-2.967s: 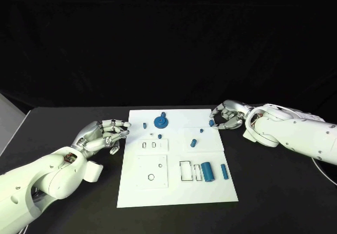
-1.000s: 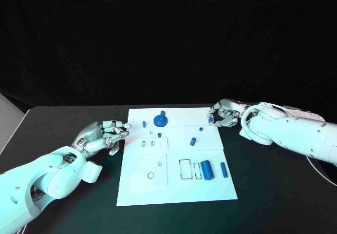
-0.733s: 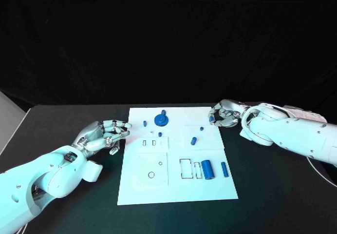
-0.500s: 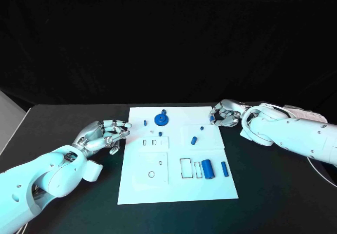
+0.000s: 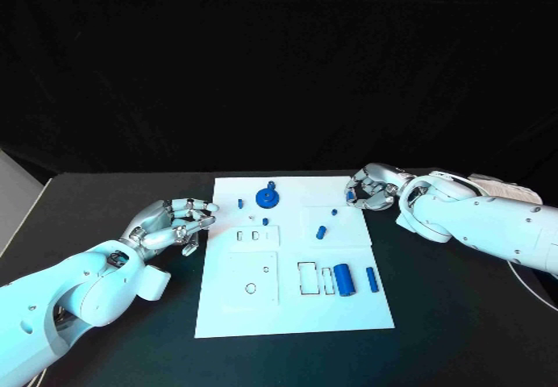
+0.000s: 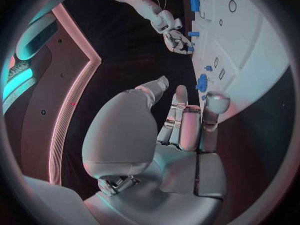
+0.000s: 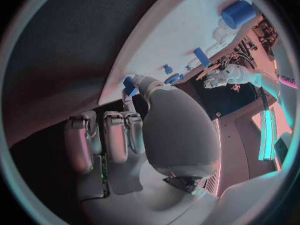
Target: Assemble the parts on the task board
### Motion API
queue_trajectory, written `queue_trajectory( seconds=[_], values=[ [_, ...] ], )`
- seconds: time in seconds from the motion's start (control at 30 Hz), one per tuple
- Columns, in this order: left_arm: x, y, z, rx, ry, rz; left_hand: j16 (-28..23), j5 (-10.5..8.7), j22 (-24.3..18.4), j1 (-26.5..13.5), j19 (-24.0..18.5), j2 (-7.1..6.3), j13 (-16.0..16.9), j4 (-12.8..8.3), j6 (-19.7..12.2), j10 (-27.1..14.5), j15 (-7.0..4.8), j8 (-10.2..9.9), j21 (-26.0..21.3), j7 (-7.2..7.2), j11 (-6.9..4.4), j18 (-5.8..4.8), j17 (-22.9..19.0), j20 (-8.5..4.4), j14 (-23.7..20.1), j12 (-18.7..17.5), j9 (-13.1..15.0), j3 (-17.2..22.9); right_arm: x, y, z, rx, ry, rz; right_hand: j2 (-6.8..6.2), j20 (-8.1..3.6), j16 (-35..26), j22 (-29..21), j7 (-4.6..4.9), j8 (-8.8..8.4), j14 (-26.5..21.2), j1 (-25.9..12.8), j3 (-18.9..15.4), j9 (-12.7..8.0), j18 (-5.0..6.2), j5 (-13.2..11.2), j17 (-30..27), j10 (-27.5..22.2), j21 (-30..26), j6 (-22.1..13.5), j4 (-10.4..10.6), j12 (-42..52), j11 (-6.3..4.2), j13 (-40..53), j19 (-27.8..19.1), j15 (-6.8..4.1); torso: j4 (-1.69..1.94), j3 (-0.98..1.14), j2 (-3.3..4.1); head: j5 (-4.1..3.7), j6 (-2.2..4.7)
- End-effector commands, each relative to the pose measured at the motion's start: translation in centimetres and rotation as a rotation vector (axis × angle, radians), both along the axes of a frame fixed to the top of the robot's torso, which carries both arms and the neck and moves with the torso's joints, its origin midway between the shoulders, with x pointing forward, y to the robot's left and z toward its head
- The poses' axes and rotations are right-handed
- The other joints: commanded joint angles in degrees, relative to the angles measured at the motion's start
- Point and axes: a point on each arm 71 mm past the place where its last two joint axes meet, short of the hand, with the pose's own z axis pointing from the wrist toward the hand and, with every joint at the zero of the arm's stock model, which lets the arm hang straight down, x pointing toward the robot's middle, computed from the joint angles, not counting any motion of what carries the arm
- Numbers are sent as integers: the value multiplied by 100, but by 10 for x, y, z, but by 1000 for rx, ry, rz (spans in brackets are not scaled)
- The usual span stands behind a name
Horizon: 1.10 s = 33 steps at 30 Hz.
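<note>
Head and wrist views. My right hand [image 5: 370,192] sits at the far right corner of the task board [image 5: 291,314], pinching a small blue part [image 5: 350,196] between its fingertips; the right wrist view shows the same blue piece [image 7: 129,83] at a fingertip. I judge the part light, rigid and smooth, so liable to slip or twist; a pinch across its short sides should keep it straight. My left hand [image 5: 172,224] hovers just off the board's left edge, fingers curled in, grasping nothing. Beyond its fingertips stands a blue gear [image 5: 266,197]; farther along lie a thick cylinder [image 5: 343,280] and a slim bar [image 5: 372,280].
</note>
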Motion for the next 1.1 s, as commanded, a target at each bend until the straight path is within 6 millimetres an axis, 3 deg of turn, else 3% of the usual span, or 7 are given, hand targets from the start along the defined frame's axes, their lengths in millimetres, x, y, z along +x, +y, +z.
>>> queue_trajectory(
  seconds=[0.03,0.37,0.47,0.7,0.83,1.1],
  values=[
    [-1,-2,0,-2,-1,-23,21,-3,6,-35,36,4,1,7,-54,-20,8,32,35,-4,0,-80,138,3,30,14,1,35,-1,2,2,3,-43,3,62,-48,28,1492,8,34,499,-9,36,9,-76,-31,1032,569,13,27,-10,24,-43,1473,606,-28,2,-4,-2,14,14],
    [-1,-1,-1,2,5,-22,18,-3,4,-42,32,12,-2,13,-57,-30,10,33,39,-2,1,-79,131,5,24,15,0,46,-1,16,15,19,-60,6,66,-55,29,1491,19,26,500,-5,60,8,-76,-27,1036,567,13,-17,-31,22,-40,1471,606,-31,-11,-11,-20,47,31],
    [0,0,-2,3,8,-21,18,-3,4,-42,32,12,-2,13,-57,-30,10,33,39,-2,1,-79,131,5,24,15,0,46,-1,26,24,25,-61,14,66,-57,27,1488,23,25,499,0,70,8,-75,-21,1033,570,10,-31,-43,25,-37,1474,605,-30,-22,-24,-48,48,37],
    [2,-1,-4,7,13,-21,18,-3,4,-42,32,12,-2,13,-57,-30,10,33,39,-2,1,-79,131,5,24,15,0,46,-2,76,32,52,-23,40,53,-57,21,1475,37,20,497,-12,76,7,-72,-19,1020,566,-2,-56,-52,21,-29,1470,601,-25,-66,-40,-116,125,19],
    [2,-3,-4,9,14,-24,17,-3,10,-42,33,12,-4,14,-56,-34,11,35,44,-1,2,-80,127,6,22,15,0,50,-6,106,31,59,-3,48,79,-48,5,1449,51,28,489,6,132,12,-65,44,989,528,-25,-78,-92,-20,-20,1436,592,-5,-71,-44,-134,157,3],
    [2,-6,-4,13,12,-27,17,-3,10,-42,33,12,-4,14,-56,-34,11,35,44,-1,2,-80,127,6,22,15,0,50,-22,158,22,63,51,37,78,-33,-9,1418,58,48,483,-29,143,22,-57,20,961,519,-54,-70,-98,-30,-17,1427,581,20,-61,-79,-165,189,-13]
  ],
)
